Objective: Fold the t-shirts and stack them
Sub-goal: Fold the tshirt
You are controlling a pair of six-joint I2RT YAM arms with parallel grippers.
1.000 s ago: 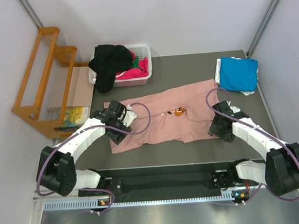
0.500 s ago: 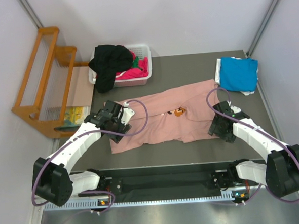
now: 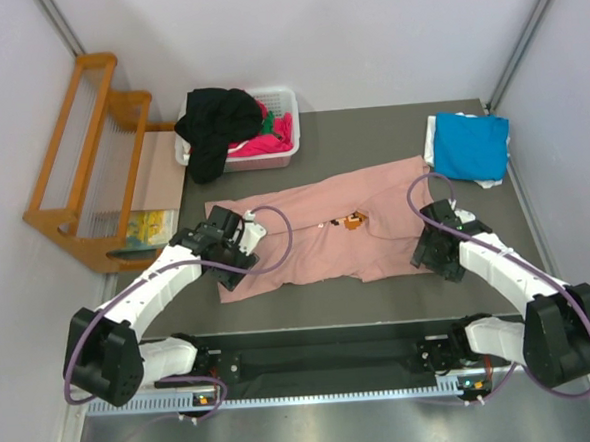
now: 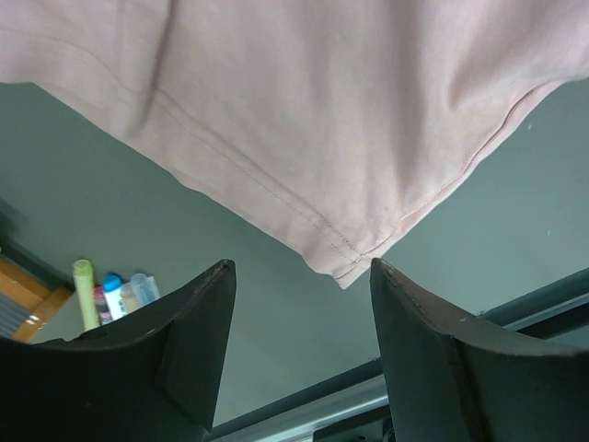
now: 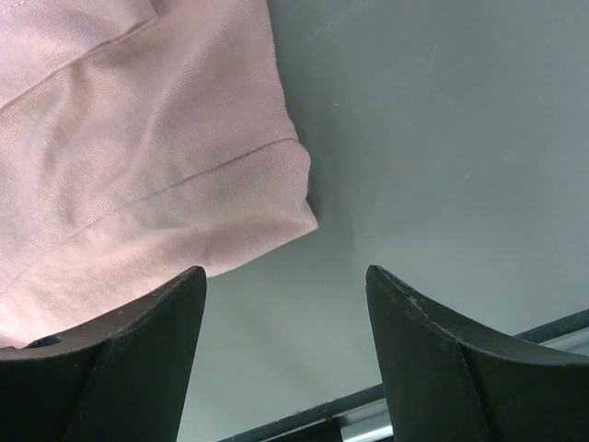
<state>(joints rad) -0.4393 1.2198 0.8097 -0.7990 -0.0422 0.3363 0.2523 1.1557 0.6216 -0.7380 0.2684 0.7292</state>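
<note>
Left gripper [image 4: 301,276] and right gripper [image 5: 285,281], both with jaws spread and empty, hover low over opposite ends of the salmon-pink t-shirt [image 3: 316,242]. A hemmed corner lies just ahead of each gap, toward the right jaw on the right arm, with bare table [image 5: 442,138] beside it. The shirt lies flat between the two, apparently so both ends can be pinched for a fold, and each corner has open room around it. Beyond the right jaws sits a folded blue t-shirt [image 3: 471,145]; beyond the left, the white basket [image 3: 271,161], draped with a black t-shirt [image 3: 214,126].
</note>
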